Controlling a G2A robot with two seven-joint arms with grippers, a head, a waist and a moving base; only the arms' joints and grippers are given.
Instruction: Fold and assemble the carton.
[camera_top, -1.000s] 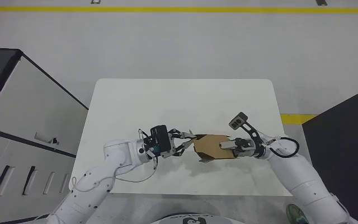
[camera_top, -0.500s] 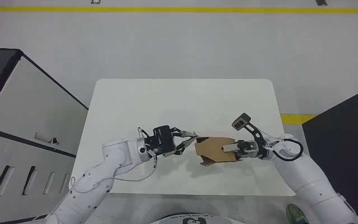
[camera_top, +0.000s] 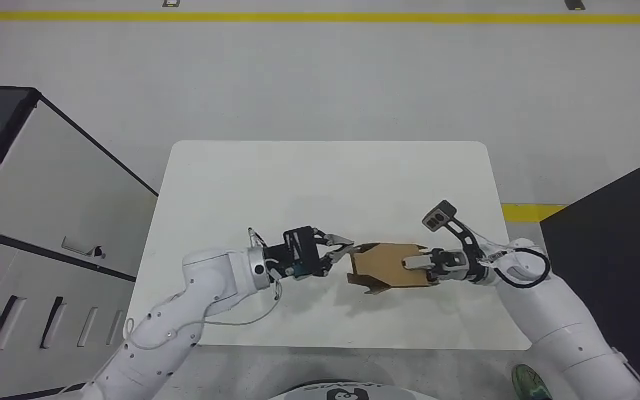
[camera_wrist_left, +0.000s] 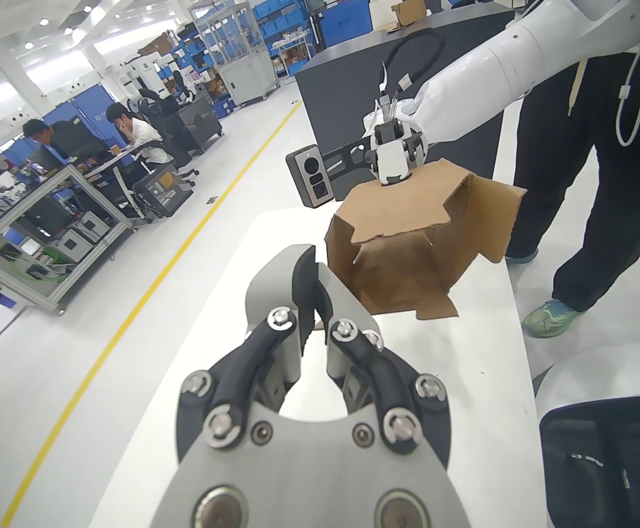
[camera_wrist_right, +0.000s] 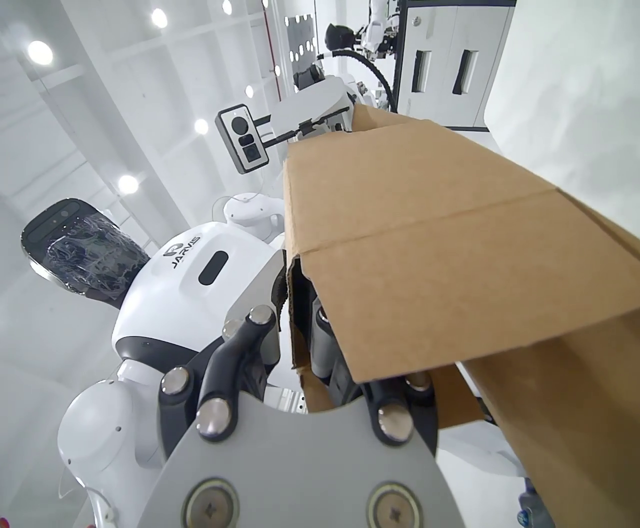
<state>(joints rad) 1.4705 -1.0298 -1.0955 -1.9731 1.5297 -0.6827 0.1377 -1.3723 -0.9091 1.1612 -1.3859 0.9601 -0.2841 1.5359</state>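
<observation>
Since a second ago the right arm has drawn the carton (camera_top: 388, 268) a little toward 3 o'clock across the table (camera_top: 250, 180). The left gripper (camera_wrist_left: 316, 272) has followed, keeping at the carton's open end.

Nearest me in the left wrist view, the left gripper's fingers (camera_wrist_left: 272, 295) are drawn almost together, with their tips at the carton's nearest corner. A sliver of brown shows in the slit between them, and I cannot tell whether that is a pinched flap.

Just past them the brown carton stands open as a square tube, its mouth toward the left gripper. From above it lies at about 4 o'clock of the table's middle. One flap (camera_wrist_left: 435, 307) hangs out at the bottom of the mouth and another (camera_wrist_left: 492, 220) juts out sideways. Neither is folded in yet.

Farthest off, at the carton's 3 o'clock end, the right gripper (camera_wrist_right: 299, 325) is clenched on one wall of the carton, a finger on either side.

I judge the step in hand to be closing the mouth flaps. To do it well I would keep the right grip firm and still, since a hold on a single wall can twist. I would press each flap along its crease with the left fingertips, pushing gently so the tube stays square rather than crushed.
</observation>
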